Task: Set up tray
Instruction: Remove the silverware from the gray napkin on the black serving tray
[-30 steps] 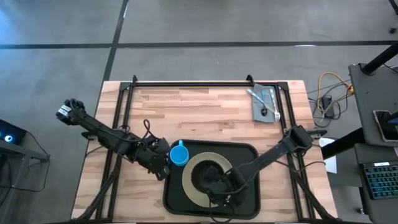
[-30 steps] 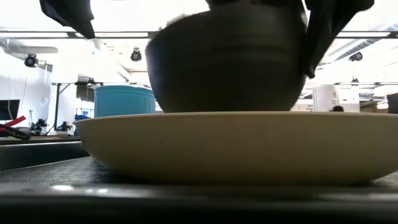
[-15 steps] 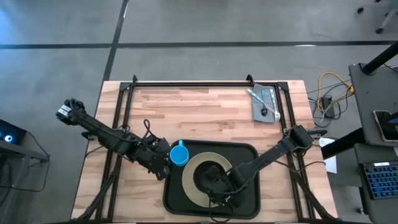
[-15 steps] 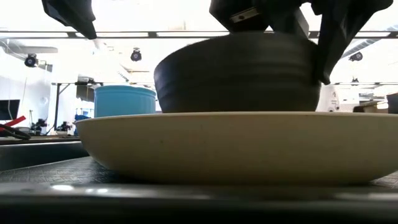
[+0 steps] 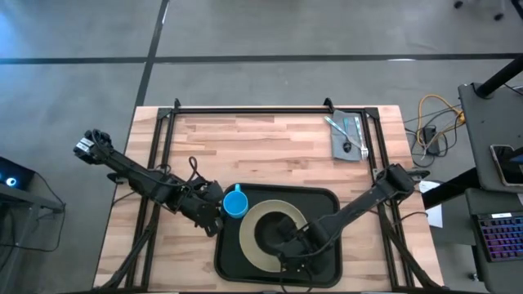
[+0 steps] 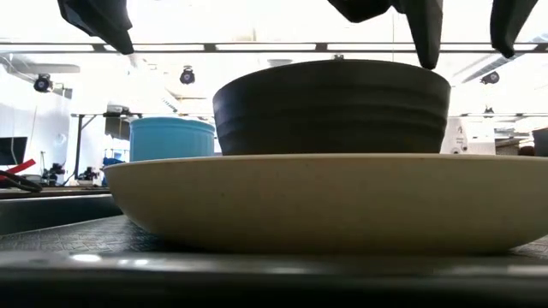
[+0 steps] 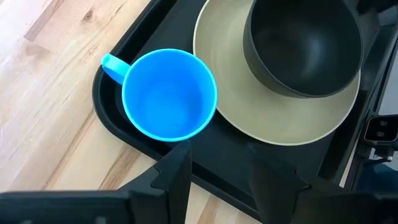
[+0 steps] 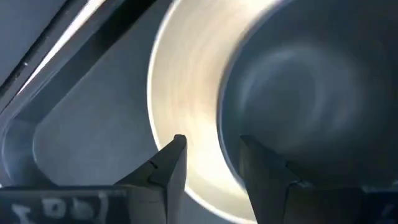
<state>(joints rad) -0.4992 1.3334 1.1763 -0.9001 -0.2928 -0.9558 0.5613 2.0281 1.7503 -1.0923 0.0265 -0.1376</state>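
The black tray [image 5: 324,201] lies at the table's near middle. On it rests a beige plate [image 5: 250,231], and a dark bowl [image 6: 331,107] stands level in the plate. A blue cup [image 7: 168,93] stands upright on the tray's far left corner. My right gripper [image 8: 211,155] is open just above the bowl's near right rim [image 8: 224,143], one finger over the plate and one over the bowl's hollow. My left gripper [image 7: 217,171] is open over the tray's left edge, beside the cup, with nothing between its fingers.
A grey napkin [image 5: 347,135] with cutlery on it lies at the table's far right corner. Bare wood takes up the far half of the table [image 5: 245,147]. Dark frame rails run along the table's left, right and far edges.
My right gripper has opened, let go of the bowl and risen a little above its rim. The bowl, first tipped and held up, now stands level in the plate.
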